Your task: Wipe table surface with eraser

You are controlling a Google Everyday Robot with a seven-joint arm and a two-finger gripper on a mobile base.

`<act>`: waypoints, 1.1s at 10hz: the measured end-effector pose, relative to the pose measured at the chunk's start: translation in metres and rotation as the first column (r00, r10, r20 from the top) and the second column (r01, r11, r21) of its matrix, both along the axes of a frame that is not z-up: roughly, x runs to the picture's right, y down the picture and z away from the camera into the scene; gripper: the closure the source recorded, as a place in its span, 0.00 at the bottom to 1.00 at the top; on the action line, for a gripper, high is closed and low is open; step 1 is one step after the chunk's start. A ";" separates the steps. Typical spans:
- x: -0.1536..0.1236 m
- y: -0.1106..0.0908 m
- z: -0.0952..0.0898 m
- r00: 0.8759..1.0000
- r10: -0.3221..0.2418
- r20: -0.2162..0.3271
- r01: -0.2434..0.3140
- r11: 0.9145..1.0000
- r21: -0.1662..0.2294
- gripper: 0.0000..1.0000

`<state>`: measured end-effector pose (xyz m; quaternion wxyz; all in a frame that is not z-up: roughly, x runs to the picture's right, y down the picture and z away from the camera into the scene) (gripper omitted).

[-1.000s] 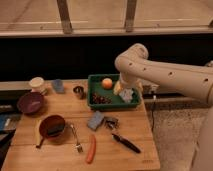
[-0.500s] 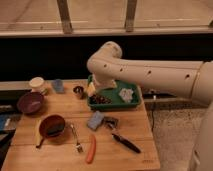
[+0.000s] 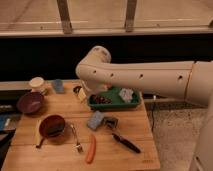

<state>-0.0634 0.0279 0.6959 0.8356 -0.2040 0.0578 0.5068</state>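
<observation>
Nothing is wiped yet: the eraser (image 3: 111,121) lies untouched on the table (image 3: 135,150), and the gripper (image 3: 83,94) hangs by the tray (image 3: 114,106), jaws wide and empty.

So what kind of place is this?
Likely an indoor lab mock-up of a kitchen table: a wooden plank table below large windows, set with a red-brown pan, a fork and a green tray. The gripper hangs beside the tray, mostly hidden under the arm.
</observation>
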 end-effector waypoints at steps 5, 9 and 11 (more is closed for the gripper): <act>-0.010 0.018 -0.003 0.992 -0.098 0.073 0.101 0.994 -0.037 0.24; -0.100 0.039 0.012 0.948 -0.242 0.208 0.261 0.963 -0.070 0.24; -0.136 0.066 0.013 0.913 -0.290 0.287 0.328 0.940 -0.092 0.24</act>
